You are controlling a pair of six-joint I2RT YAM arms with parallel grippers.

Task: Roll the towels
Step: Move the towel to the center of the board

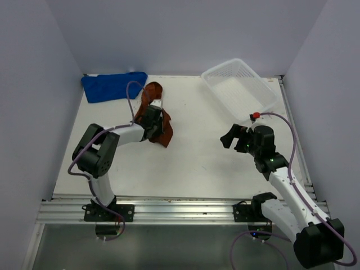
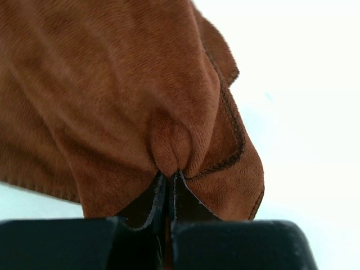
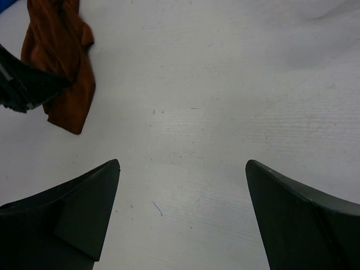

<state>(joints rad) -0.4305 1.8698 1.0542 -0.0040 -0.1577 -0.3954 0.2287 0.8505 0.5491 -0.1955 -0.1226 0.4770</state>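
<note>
- rust-brown towel (image 1: 163, 132): probably light, soft and floppy with a grippy pile; best pinched at a stitched corner, not mid-cloth
- bunched up, dark hem stitching, mid-left on the table (image 1: 202, 163); blue towel (image 1: 112, 85) heaped in the far-left corner
- left gripper (image 2: 169, 179) clamped tight on a brown fold; right gripper (image 3: 183, 169) spread wide, holding nothing

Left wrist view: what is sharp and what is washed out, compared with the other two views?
Left wrist: brown towel sharp at the pinch, table washed out white. Right wrist: table grain sharp, tool fingers dark and soft. Top: even light, faint shadows.
</note>
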